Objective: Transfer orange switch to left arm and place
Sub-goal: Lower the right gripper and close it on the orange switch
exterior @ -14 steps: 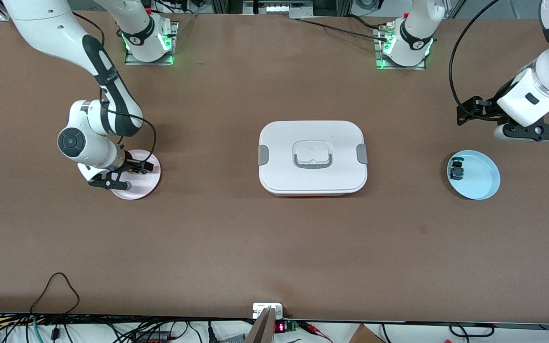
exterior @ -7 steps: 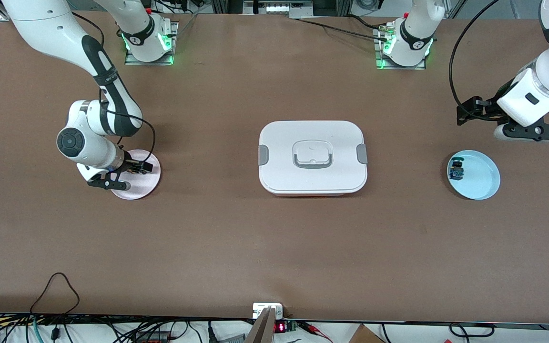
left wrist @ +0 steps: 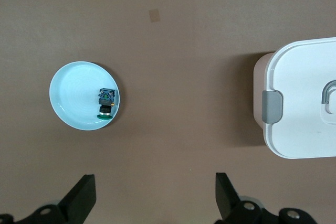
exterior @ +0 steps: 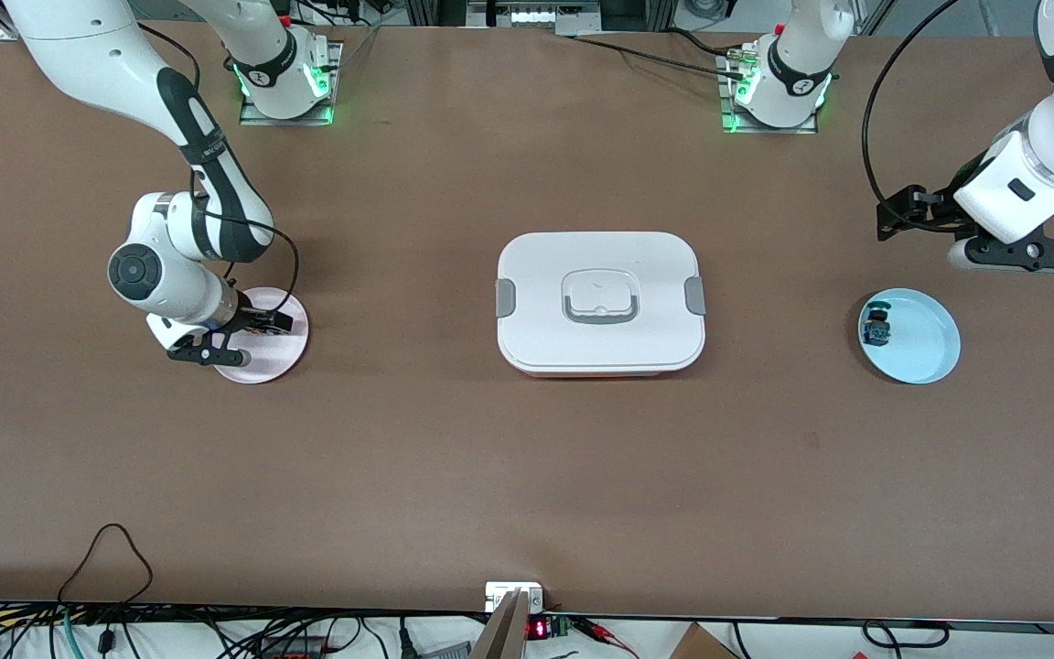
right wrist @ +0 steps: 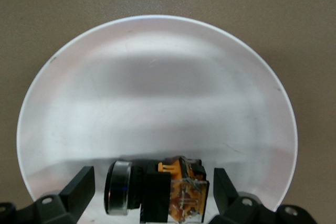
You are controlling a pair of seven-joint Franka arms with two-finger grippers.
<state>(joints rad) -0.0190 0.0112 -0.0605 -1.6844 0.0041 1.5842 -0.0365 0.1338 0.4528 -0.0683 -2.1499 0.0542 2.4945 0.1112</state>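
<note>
Both fingers of right pincer (right wrist: pixel 149 184) spread, flanking orange switch (right wrist: pixel 157 187).

The table (exterior: pixel 527 476) has a flat brown surface. The box (exterior: pixel 600 302) rests at its centre, lid closed, grey clips on both short sides. A pink plate (exterior: pixel 275 352) lies on the surface well apart from the box, toward the right arm's end. A light blue plate (exterior: pixel 920 343) lies well apart from the box, toward the left arm's end. Two arm base plates are fixed farther from the front camera than the box.
</note>
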